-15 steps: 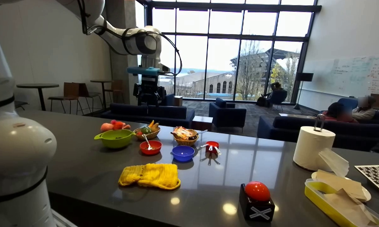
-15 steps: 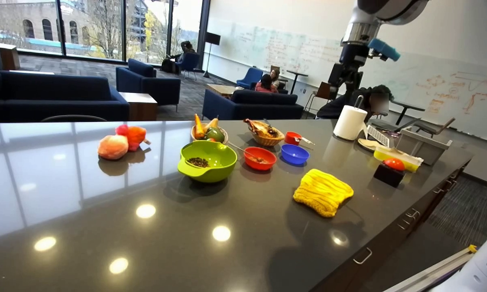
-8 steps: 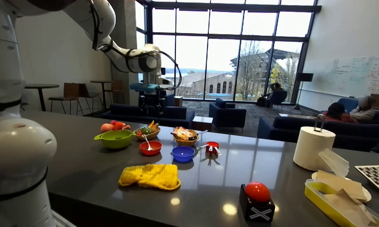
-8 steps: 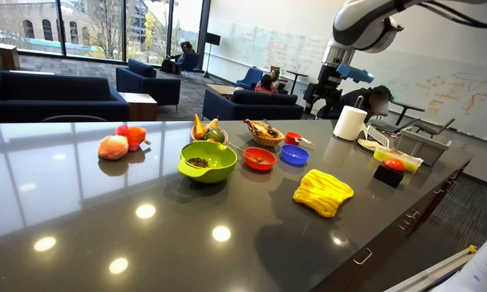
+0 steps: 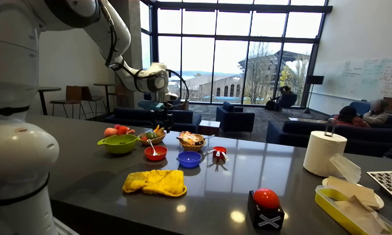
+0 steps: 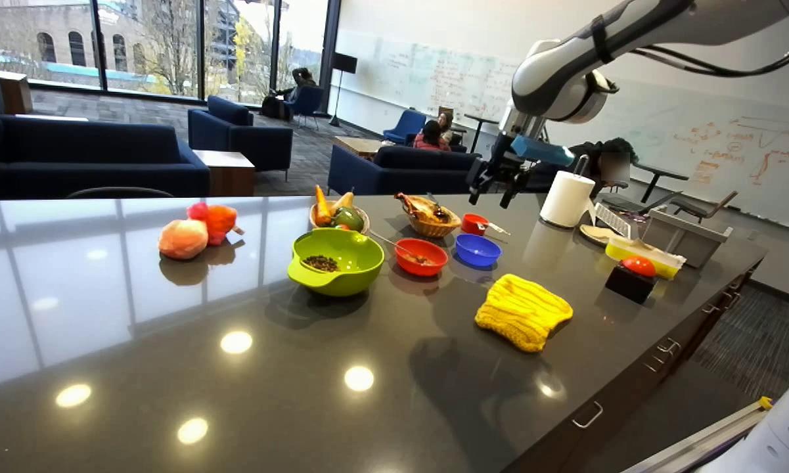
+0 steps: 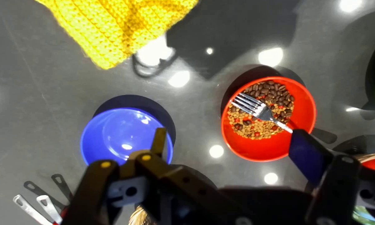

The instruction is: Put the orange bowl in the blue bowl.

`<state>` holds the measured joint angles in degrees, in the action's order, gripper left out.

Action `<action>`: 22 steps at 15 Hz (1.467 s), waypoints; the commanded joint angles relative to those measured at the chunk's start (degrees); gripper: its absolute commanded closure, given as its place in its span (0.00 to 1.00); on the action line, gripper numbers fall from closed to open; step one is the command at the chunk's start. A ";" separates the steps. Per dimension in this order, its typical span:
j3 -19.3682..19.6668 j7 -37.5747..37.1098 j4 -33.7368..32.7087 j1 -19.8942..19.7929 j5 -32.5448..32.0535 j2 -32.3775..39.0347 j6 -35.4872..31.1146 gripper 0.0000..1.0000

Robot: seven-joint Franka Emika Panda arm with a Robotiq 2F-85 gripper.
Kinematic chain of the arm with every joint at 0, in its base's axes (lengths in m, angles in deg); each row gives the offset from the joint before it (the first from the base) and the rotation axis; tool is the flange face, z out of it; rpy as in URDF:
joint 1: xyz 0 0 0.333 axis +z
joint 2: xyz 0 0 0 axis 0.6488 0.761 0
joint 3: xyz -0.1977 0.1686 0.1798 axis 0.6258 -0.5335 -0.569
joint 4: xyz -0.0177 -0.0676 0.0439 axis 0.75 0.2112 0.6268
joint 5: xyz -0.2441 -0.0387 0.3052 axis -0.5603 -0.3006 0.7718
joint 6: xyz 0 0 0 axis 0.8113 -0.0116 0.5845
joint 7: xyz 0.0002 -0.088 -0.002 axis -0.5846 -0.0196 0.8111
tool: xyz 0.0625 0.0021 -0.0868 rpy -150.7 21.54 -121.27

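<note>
The orange bowl (image 5: 156, 158) sits upright on the dark counter, in both exterior views (image 6: 423, 268). In the wrist view the orange bowl (image 7: 259, 151) holds beans, small grains and a fork (image 7: 258, 110) that leans over its rim. The blue bowl (image 5: 189, 160) stands beside it, apart and empty, also in an exterior view (image 6: 477, 253) and in the wrist view (image 7: 112, 134). My gripper (image 6: 491, 197) is open and empty, above counter height. In the wrist view the gripper's fingers (image 7: 231, 144) are spread, one overlapping the blue bowl, one the orange bowl's edge.
A lime-green bowl (image 5: 120, 145), a vegetable basket (image 6: 366, 217), a food basket (image 6: 433, 228) and red measuring cups (image 5: 219, 151) stand around the bowls. A yellow knitted cloth (image 5: 155, 182) lies in front. A black box with a red dome (image 5: 266, 209) and paper towels (image 5: 324, 153) stand farther off.
My arm has come down and reached outward, bringing the open gripper lower and closer to the bowls. The bowls and other objects have not moved.
</note>
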<state>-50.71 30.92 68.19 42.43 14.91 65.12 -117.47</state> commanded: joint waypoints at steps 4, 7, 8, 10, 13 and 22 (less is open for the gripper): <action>0.22 -7.19 -3.93 2.12 -1.00 8.89 -5.80 0.00; 0.77 -9.31 -6.57 3.26 -1.63 12.97 -7.50 0.00; 1.07 -10.16 -7.56 3.64 -1.98 14.30 -7.91 0.00; 1.74 -11.23 -9.29 4.27 -2.61 16.50 -8.41 0.00; 2.74 -12.12 -11.26 4.71 -3.20 18.89 -8.20 0.00; 3.51 -12.40 -14.89 4.27 -1.70 25.08 -8.39 0.00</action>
<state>-47.51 19.36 55.30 46.36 12.69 88.04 -125.85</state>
